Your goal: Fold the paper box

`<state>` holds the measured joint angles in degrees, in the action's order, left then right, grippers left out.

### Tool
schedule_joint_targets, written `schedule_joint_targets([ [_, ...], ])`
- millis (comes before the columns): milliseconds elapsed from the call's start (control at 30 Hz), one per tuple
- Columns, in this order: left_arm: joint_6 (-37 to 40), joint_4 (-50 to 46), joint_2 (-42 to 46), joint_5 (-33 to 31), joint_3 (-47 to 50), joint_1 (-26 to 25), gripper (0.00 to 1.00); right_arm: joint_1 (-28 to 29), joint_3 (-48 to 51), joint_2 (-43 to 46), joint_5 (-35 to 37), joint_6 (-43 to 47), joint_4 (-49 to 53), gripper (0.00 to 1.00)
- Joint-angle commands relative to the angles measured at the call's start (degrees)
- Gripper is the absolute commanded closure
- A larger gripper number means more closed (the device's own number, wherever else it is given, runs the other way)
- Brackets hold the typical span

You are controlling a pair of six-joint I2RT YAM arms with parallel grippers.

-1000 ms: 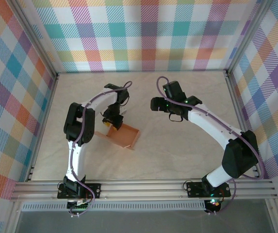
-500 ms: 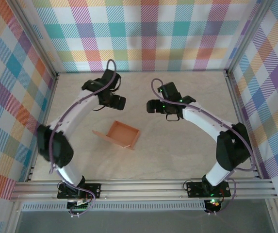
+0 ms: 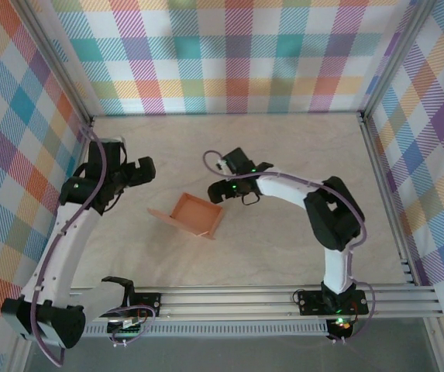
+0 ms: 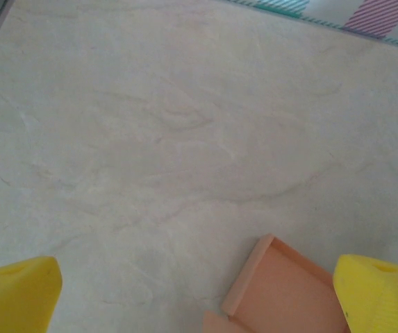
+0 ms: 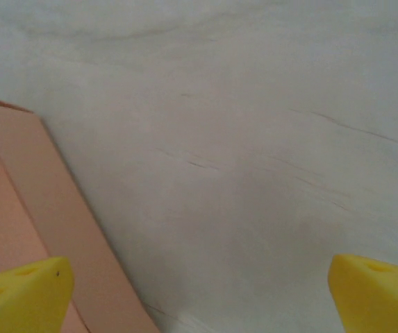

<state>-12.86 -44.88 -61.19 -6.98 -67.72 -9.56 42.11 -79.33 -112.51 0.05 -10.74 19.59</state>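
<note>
The small, shallow salmon-orange card box (image 3: 196, 215) is sitting open side up near the middle of the pale marbled tabletop (image 3: 299, 240). Its walls are raised, but one flap (image 3: 157, 212) on the side facing the left arm appears to be lying flat, so the fold is judged unfinished.

The right gripper (image 3: 220, 188) is hovering just beside the box's far corner. Its yellow fingertips (image 5: 376, 291) are spread wide around nothing, and one is hanging over the box's rim, a stance that looks suited to working on that wall.

The left gripper (image 3: 138, 170) is hanging well apart from the box, its own yellow fingers (image 4: 18, 295) equally wide and empty. This is probably leaving the loose flap clear and within reach for the next fold.
</note>
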Motion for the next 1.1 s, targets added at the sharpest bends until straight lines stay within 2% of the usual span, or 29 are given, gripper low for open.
schedule_joint_targets([
  [0, -1.55, -1.46, 1.18, 1.61, 2.6, 1.03, 0.0, 3.62, -6.3, -3.59, 2.9, 4.79, 1.18, 0.05],
  [267, -1.45, -1.14, 0.08, 3.2, 3.72, 1.56, 0.0, 5.51, -12.46, -9.5, 3.4, 2.74, 2.56, 0.05],
  [533, -1.44, 0.77, -2.47, 7.2, 4.77, 1.56, 0.0, 3.33, -15.18, -11.52, 16.42, -6.2, 9.99, 0.07],
  [767, -1.19, 3.95, -6.85, 14.41, 5.74, 1.46, 0.0, -2.26, -8.91, -6.33, 15.76, -16.61, 11.14, 0.09],
  [933, -4.04, 7.43, -7.95, 13.73, 6.73, 1.48, 0.0, -5.68, -2.85, -1.22, 17.75, -21.24, 11.34, 0.1],
  [1067, -5.88, 9.49, -8.55, 12.4, 7.6, 1.37, 0.0, -7.64, 2.76, 3.78, 15.43, -21.09, 7.23, 0.1],
])
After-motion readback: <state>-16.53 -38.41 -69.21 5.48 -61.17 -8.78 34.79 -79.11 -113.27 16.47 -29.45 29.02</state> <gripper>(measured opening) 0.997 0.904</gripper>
